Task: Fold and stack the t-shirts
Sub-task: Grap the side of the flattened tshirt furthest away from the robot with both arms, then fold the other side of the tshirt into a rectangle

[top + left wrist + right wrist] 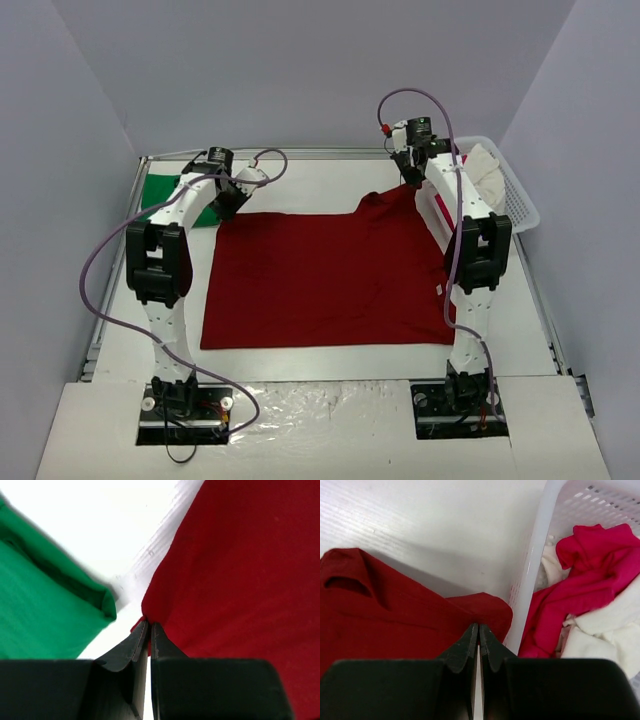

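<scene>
The dark red t-shirt lies spread flat across the middle of the table. My left gripper is at its far left corner and shut on that corner; in the left wrist view the fingertips pinch the red cloth. My right gripper is shut on the shirt's far right corner, which is drawn up a little; in the right wrist view the closed tips sit on the red cloth. The bright green t-shirt lies folded at the back left, just beside the left gripper.
A white plastic basket stands at the back right, right next to the right gripper. Its wall holds crumpled pink cloth and white cloth. White table surface shows behind the red shirt.
</scene>
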Tool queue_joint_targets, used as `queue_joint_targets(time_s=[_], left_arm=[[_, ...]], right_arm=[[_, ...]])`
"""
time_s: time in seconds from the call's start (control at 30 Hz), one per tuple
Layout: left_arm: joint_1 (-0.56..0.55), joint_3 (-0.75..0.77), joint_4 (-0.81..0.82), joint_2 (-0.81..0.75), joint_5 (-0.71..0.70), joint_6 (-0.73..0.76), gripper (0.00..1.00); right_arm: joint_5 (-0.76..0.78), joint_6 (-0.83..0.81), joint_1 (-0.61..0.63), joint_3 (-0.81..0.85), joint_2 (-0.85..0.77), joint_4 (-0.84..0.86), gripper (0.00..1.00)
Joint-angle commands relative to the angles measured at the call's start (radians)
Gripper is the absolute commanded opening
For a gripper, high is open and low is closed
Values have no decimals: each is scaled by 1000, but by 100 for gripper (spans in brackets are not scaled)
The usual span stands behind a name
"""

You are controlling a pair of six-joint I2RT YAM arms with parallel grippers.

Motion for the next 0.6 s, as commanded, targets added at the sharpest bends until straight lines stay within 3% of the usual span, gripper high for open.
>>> queue_joint_targets(time_s=[0.0,0.57], left_arm=[[-3,-39,15,-116,5,-8,2],[14,-418,101,-431,40,38,2]], right_arm=[[-1,8,9,-80,-155,-28,0],[-54,17,9,-524,-598,-155,0]])
